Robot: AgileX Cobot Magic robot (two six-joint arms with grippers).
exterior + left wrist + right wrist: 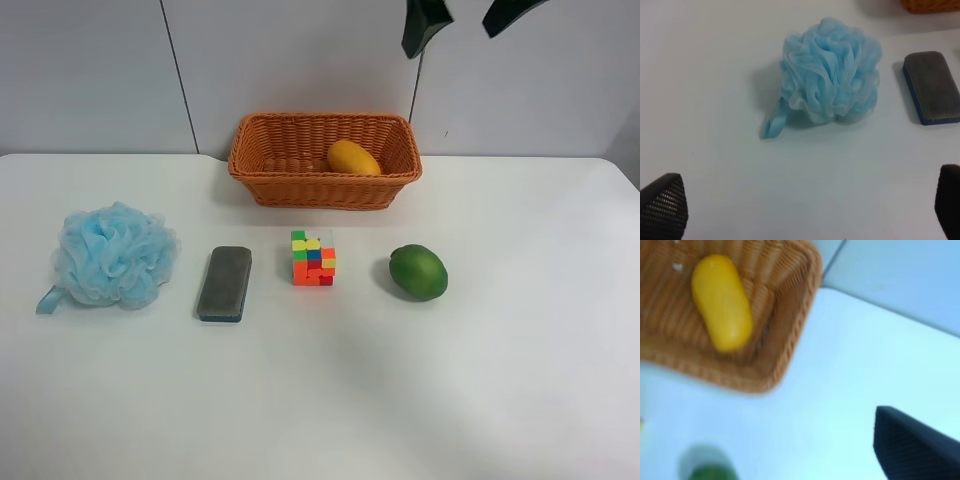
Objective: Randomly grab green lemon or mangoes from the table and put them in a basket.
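**Table** [520, 400]: a plain white top on which everything stands.

**Basket** [320, 190]: set at the far middle of the table, close to the wall, open side up.

**Bath puff** [110, 255] and **eraser block** [224, 283]: placed toward the exterior high view's left, well apart from the fruit. Neither is to be touched.

**Mango** [353, 158]: found lying inside the basket, toward its right end in that view. This part of the task is judged done.

**Green lemon** [418, 271]: found on the bare table in front of the basket's right end. It lies beside the coloured cube [313, 258], with a clear gap between them. It is judged to be the item in hand.

**Right gripper** [465, 20]: seen high above the basket's right end, fingers spread, nothing held. Its wrist view takes in the mango, a basket corner and the blurred lemon.

**Left gripper** [805, 210]: spread wide and empty, hovering over the table near the puff.

**Recommendation:**
- The lemon is best taken by the right gripper, which is judged the nearer.
- The descent should be made from straight above, and the fingers closed across the fruit's narrow width at its middle. The glossy round skin is judged liable to slip or roll.
- The cube should be kept clear.
- The fruit should be raised above the basket rim before it is carried across.
- It should be released over the bare half of the basket, so that the mango is not struck.
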